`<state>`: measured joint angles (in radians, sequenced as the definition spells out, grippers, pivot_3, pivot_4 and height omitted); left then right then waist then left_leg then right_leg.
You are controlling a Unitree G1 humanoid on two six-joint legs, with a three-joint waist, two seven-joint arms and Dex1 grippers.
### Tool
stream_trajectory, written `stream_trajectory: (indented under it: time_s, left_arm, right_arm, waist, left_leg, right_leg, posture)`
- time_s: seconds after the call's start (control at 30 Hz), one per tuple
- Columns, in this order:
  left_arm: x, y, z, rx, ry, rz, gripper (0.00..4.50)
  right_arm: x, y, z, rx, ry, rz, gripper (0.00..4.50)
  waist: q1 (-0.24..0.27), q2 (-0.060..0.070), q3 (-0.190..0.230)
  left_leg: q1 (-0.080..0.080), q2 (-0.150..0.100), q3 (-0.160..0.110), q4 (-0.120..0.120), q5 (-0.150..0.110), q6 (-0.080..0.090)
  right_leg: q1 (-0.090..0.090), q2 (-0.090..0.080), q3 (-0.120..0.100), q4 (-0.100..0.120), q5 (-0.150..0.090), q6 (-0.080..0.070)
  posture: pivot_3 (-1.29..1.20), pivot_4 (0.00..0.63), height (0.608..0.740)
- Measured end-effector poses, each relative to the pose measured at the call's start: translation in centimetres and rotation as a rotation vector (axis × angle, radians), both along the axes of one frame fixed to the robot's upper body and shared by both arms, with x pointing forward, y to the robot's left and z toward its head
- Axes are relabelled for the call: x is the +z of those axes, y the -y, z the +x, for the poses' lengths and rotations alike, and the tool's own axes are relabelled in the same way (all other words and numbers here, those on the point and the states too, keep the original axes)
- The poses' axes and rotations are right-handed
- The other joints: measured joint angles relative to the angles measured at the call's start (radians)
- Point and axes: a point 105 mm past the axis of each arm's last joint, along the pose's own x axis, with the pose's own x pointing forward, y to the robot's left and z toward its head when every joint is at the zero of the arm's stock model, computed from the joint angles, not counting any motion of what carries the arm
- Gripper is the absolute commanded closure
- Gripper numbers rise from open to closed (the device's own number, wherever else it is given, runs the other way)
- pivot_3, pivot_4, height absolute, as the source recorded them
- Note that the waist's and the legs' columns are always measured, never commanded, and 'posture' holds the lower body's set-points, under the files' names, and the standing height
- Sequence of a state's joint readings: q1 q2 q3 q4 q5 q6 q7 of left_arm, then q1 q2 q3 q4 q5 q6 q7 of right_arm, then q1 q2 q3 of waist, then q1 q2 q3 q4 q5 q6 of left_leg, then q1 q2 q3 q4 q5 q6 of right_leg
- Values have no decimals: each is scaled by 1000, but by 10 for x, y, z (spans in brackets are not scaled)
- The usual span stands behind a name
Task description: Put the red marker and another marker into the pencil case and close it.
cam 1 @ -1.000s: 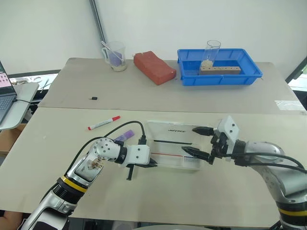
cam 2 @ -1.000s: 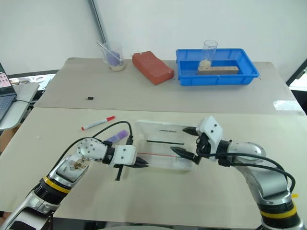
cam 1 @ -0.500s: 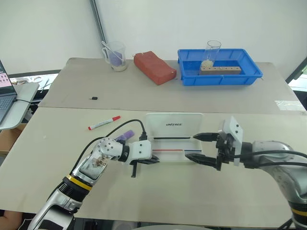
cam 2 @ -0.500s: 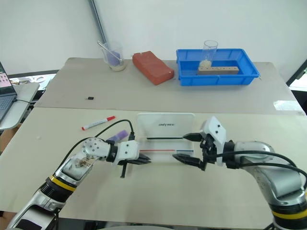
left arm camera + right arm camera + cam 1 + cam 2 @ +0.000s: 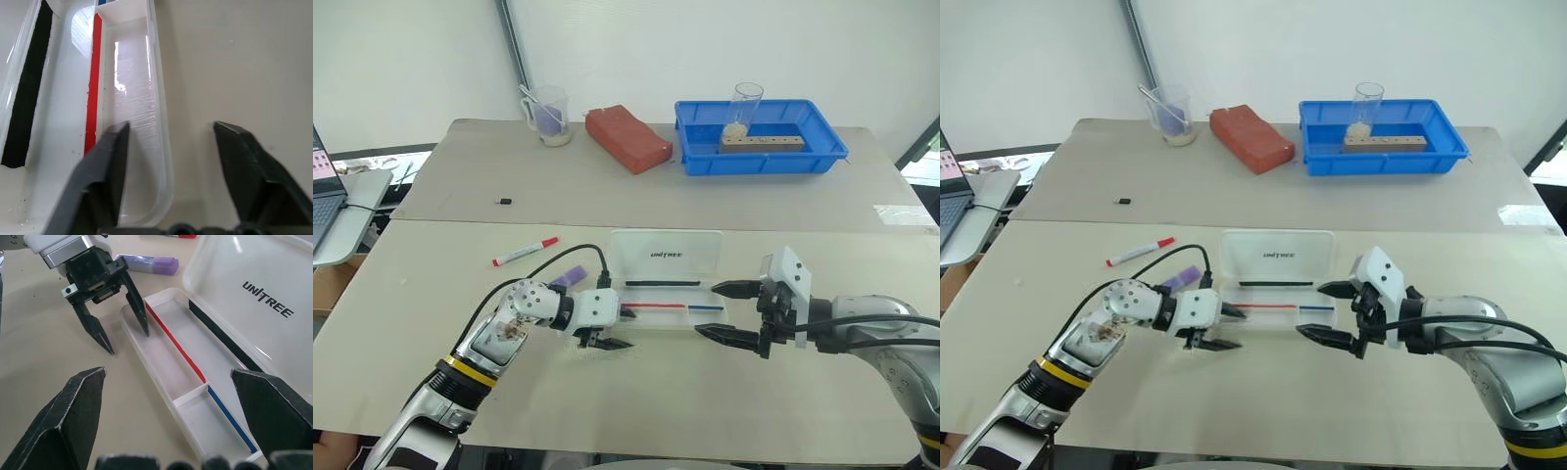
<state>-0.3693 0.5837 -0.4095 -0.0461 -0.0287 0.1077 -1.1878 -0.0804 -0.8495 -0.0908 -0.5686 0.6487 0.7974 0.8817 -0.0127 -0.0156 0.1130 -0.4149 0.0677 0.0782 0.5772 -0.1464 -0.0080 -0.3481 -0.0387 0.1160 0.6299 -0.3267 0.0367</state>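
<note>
Since a second ago the lid of the pencil case (image 5: 668, 274) has stayed standing open behind the tray, and my left gripper (image 5: 605, 331), which was pinched tight then, now has its fingers spread, one inside the case's near-left corner and one on the table just outside the wall. My right gripper (image 5: 736, 314) has drawn back a little from the case's right end and hangs released, jaws wide, holding nothing. So the case reads as ready for loading: I see a thin black strip, a thin red strip and a thin blue strip along the walls inside, but neither marker. The red marker (image 5: 525, 252) lies well to the left of the case, and the purple marker (image 5: 568, 278) sits just beside its left end, behind my left wrist. Fetching them looks like the next job.
</note>
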Motion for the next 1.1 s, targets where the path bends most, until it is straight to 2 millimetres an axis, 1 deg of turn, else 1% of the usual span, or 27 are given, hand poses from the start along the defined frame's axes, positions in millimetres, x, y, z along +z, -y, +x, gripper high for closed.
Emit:
stream_trajectory:
  time_s: [0.03,0.17,0.27,0.37,0.43,0.5,0.57,0.6,0.63,0.67,0.7,0.77,0.8,0.83,0.87,1.0,1.03,1.1]
  left_arm:
    - [3,0,0,2,10,-7,70]
    - [23,-2,0,16,48,-48,70]
    - [38,-2,-5,26,60,-94,70]
    - [61,-3,-10,39,73,-136,70]
    - [77,-9,-11,73,78,-156,70]
    - [89,-16,-6,137,58,-189,70]
    - [107,-26,7,244,62,-241,70]
    - [115,-33,15,300,70,-265,70]
    - [123,-45,27,381,89,-292,70]
    - [126,-56,36,449,96,-310,70]
    - [126,-74,48,549,90,-335,70]
    - [118,-105,68,705,93,-349,70]
    - [112,-119,75,764,101,-339,70]
    - [103,-135,80,815,110,-310,70]
    - [95,-147,83,848,114,-285,70]
    - [62,-182,89,922,92,-193,70]
    - [50,-191,92,951,64,-168,70]
    - [31,-198,95,976,20,-143,70]
  right_arm:
    - [1,0,1,0,4,1,0]
    - [3,1,3,8,9,1,0]
    - [4,3,4,13,3,0,0]
    - [13,1,8,26,29,4,0]
    - [18,0,9,44,36,11,0]
    - [25,-3,10,61,51,21,0]
    - [36,-7,14,72,92,26,0]
    - [42,-10,17,78,119,32,0]
    - [49,-16,19,87,151,43,0]
    - [53,-21,21,95,173,51,0]
    - [56,-31,24,106,196,62,0]
    - [62,-51,27,133,237,95,0]
    - [65,-60,29,142,253,106,0]
    - [70,-68,31,148,279,111,0]
    - [76,-73,33,151,304,117,0]
    - [86,-88,37,160,340,125,0]
    - [88,-94,38,172,343,137,0]
    - [89,-101,37,192,346,148,0]
  waist:
    - [0,0,0]
    - [1,0,0]
    - [0,0,0]
    - [-1,0,0]
    - [-1,0,0]
    - [0,0,0]
    - [0,0,0]
    - [0,0,0]
    - [-1,0,0]
    - [-2,0,0]
    - [-6,1,0]
    - [-10,3,-2]
    - [-9,5,-3]
    - [-8,3,-2]
    - [-5,2,-1]
    - [5,1,-2]
    - [7,1,-2]
    - [12,0,-2]
  left_leg:
    - [0,0,0,0,0,0]
    - [0,0,0,0,0,0]
    - [0,0,0,0,0,0]
    - [0,0,0,0,0,0]
    - [0,0,0,0,0,0]
    - [0,0,0,0,0,0]
    - [0,0,-2,1,0,0]
    - [1,0,-2,2,0,0]
    - [1,0,-3,2,0,0]
    - [1,0,-3,1,0,0]
    - [2,1,-3,1,0,0]
    - [1,0,-5,0,0,0]
    - [1,0,-6,-1,0,0]
    - [0,1,-7,-1,0,0]
    - [0,1,-7,-2,0,0]
    - [1,1,-6,-1,0,0]
    - [0,1,-6,-1,0,0]
    - [0,1,-6,-1,0,0]
  right_leg:
    - [0,0,0,0,0,0]
    - [0,0,0,0,0,0]
    - [0,0,0,0,0,0]
    - [0,0,0,0,0,0]
    - [0,0,0,0,0,0]
    - [1,0,-1,0,0,0]
    - [0,0,-2,1,-1,1]
    - [0,0,-2,1,-1,1]
    - [0,1,-2,1,-1,1]
    - [-1,1,-2,1,-1,1]
    - [-1,1,-2,1,0,0]
    - [-2,3,-1,3,0,0]
    - [-2,3,-1,3,0,-1]
    - [-3,4,-2,3,1,-1]
    - [-3,4,-2,3,1,-3]
    - [-6,1,-8,1,1,-4]
    - [-6,0,-10,2,2,-4]
    - [-6,-1,-12,2,2,-5]
  posture:
    - [0,150,740]
    - [0,150,740]
    - [0,150,740]
    - [0,150,740]
    - [0,150,740]
    - [0,150,740]
    - [0,150,740]
    - [0,150,740]
    - [0,150,740]
    - [0,150,740]
    - [0,150,740]
    - [0,150,740]
    - [0,150,740]
    - [0,150,740]
    - [0,150,740]
    - [0,150,740]
    - [0,150,740]
    - [0,150,740]
